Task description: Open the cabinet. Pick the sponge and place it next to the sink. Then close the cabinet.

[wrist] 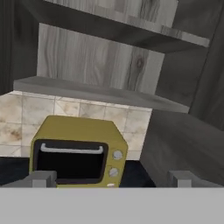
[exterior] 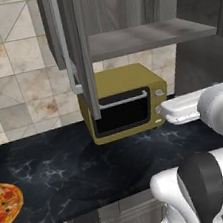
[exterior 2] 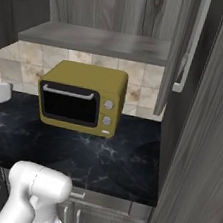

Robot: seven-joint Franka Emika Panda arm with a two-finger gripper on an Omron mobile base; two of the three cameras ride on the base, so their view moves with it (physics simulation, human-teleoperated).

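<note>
Cabinet (exterior: 119, 11) doors standing open w/ shelf (wrist: 100, 92) bare; hand (wrist: 111, 178) hanging released near microwave (exterior 2: 82, 99). Left base view showing pizza (exterior: 6, 202) on surface (exterior: 66, 166).

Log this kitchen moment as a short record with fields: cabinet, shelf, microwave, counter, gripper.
cabinet: wall cabinet, both doors swung open; left door seen edge-on, right door with silver bar handle
shelf: grey shelf with no sponge visible on the part in sight
microwave: mustard-yellow microwave under the shelf, black door shut
counter: dark marbled counter; a pizza at its left edge
gripper: gripper open, holding nothing, facing the microwave and shelf
</note>
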